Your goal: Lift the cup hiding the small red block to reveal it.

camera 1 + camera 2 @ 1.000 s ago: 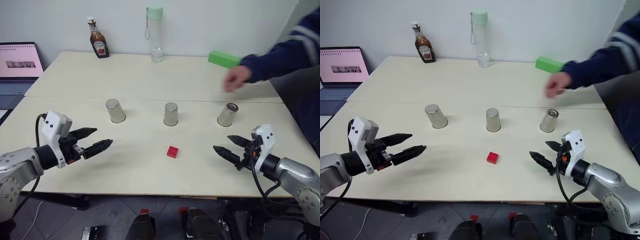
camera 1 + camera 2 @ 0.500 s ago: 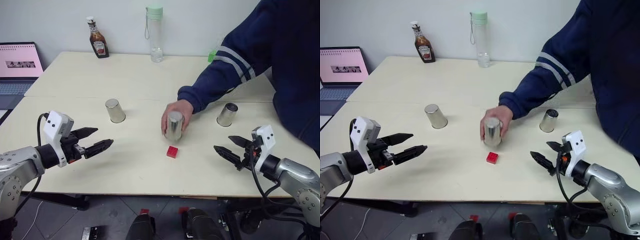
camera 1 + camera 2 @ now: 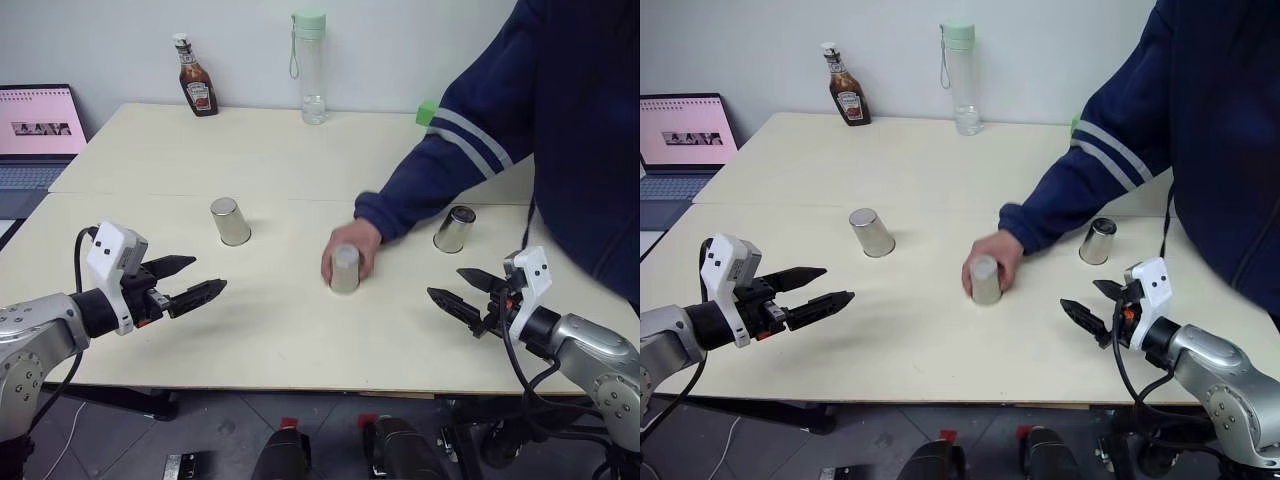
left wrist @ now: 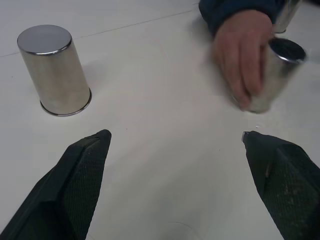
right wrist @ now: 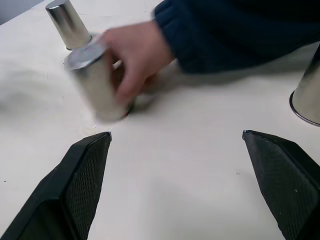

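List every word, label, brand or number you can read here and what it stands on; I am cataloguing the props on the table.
No text reads clearly enough to quote.
Ketchup bottle: it has a label, too small to read.
Laptop screen: a pink page with a dark strip, its lettering too small to read.
Clear bottle with green cap, the three metal cups and the green block: no markings visible.

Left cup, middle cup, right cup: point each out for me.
Left cup [image 3: 230,221], left eye view, side wall.
Middle cup [image 3: 345,270], left eye view, side wall below the hand.
Right cup [image 3: 455,229], left eye view, side wall.
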